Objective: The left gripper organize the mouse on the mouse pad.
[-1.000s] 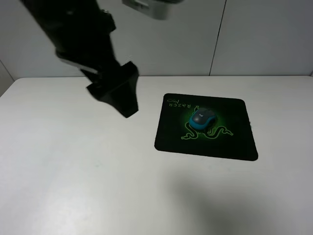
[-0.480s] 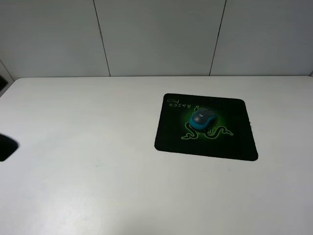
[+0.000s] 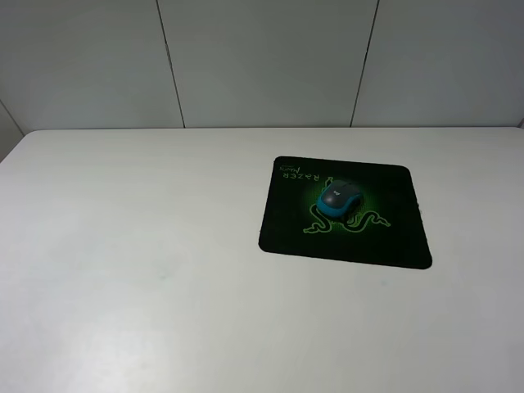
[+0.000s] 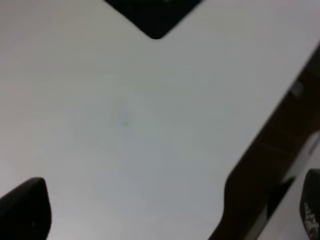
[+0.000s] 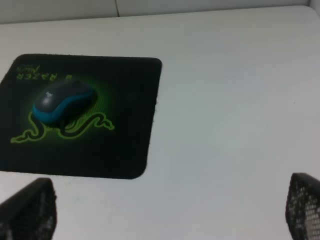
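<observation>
A: One mouse (image 3: 340,199), sitting on the mouse pad (image 3: 401,237), right on the green logo near the pad's middle. Dark grey top, teal sides. Nothing is touching it.

B: Where's the pad?

A: Flat on the white tabletop (image 3: 147,270), right of centre in my high view, lettering toward the back wall.

B: Left gripper?

A: Not visible from the high camera. On my left wrist feed the left gripper (image 4: 170,215) shows two dark fingers (image 4: 25,210) at opposite edges of the picture, wide apart, nothing between them but bare tabletop. One corner of the pad pokes in at the picture's edge, well apart from the fingers. No mouse in that feed.

B: Right side?

A: The right gripper (image 5: 165,212) is likewise spread: I see its fingers (image 5: 27,207) at both sides of the wrist feed, nothing held. That camera looks over the pad and mouse, both clear of the fingers. The arm itself is out of the high view.
</observation>
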`<state>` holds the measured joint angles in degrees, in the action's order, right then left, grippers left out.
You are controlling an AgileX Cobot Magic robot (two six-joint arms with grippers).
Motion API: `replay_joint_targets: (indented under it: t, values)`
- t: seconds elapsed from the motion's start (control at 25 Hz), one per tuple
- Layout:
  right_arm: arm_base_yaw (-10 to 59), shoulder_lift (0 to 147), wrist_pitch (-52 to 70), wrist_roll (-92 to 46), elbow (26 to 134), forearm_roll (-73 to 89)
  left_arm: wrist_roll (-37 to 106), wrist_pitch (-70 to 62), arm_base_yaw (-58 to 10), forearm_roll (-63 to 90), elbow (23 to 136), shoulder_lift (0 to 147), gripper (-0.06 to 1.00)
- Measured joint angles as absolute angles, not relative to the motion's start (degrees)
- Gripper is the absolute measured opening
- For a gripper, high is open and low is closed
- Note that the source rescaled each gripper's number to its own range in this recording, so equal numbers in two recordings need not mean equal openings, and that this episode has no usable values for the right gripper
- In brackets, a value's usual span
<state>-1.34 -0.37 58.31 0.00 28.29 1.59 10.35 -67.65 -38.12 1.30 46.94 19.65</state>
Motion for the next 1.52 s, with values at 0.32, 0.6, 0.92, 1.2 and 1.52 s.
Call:
replay_joint_targets:
  t: [0.32, 0.6, 0.92, 1.2, 1.52]
  values:
    - [-1.3, -0.4, 58.3, 0.0, 28.3, 1.6, 8.3, -67.0, -20.5, 0.0, 39.4, 5.4, 1.0]
    - [-1.3, -0.4, 58.3, 0.0, 28.3, 1.6, 8.3, -59.1, -10.0, 0.0, 30.3, 0.5, 1.0]
    - [-1.3, -0.4, 58.3, 0.0, 28.3, 1.6, 4.8, -60.6, -4.1, 0.4, 28.2, -0.3, 1.0]
    - [-1.3, -0.4, 58.3, 0.0, 28.3, 1.6, 4.2, -60.6, -4.1, 0.6, 28.2, -0.3, 1.0]
    - [-1.3, -0.4, 58.3, 0.0, 28.3, 1.6, 4.2, -60.6, -4.1, 0.6, 28.2, -0.3, 1.0]
